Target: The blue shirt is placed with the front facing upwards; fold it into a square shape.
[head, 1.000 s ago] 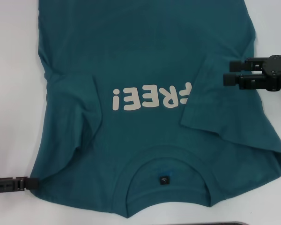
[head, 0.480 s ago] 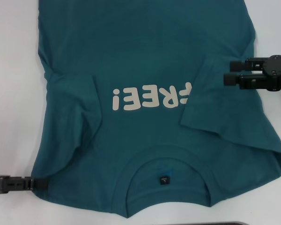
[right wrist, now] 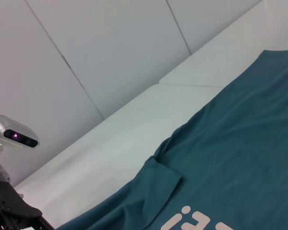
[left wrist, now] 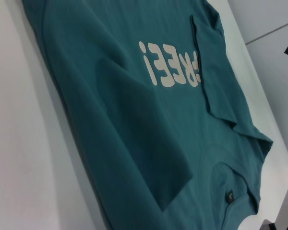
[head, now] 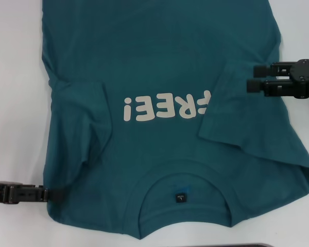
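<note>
Blue shirt [head: 165,67]: limp, light; grip at shoulder hem. Left gripper [head: 55,194] pinching it; right gripper [head: 250,78] spread

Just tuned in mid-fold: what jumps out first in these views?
The blue shirt fills the white table, collar nearest the robot, with white FREE! lettering across the chest. Both sleeves are already folded inward, the right one covering the edge of the lettering. The left tool sits at the shirt's near left corner; the right tool hovers over its right edge.
</note>
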Robot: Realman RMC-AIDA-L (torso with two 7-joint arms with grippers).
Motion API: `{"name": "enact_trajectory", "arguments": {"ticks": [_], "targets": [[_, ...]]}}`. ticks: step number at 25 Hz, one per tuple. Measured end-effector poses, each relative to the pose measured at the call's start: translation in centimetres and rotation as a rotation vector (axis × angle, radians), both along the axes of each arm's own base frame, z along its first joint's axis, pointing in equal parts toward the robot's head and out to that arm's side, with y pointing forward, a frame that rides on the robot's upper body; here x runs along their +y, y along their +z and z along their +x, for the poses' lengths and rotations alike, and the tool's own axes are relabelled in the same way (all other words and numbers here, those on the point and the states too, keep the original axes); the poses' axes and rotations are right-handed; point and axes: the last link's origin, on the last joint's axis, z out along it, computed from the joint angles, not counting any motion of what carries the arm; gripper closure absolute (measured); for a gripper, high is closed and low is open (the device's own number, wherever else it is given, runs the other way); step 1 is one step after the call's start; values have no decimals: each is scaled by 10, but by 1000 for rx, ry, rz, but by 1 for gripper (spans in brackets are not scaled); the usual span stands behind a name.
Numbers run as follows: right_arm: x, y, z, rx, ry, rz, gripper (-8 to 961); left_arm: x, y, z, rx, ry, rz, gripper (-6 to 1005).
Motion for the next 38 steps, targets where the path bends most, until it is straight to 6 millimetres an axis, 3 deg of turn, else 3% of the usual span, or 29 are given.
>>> {"name": "enact_trajectory", "arguments": {"ticks": [33,38], "targets": [[0,2,1,19,-7,23,224,10,3,-5,82,27,7,251],[0,2,0,24,-3,26,224,12,1,-7,109,32,2,469]]}}
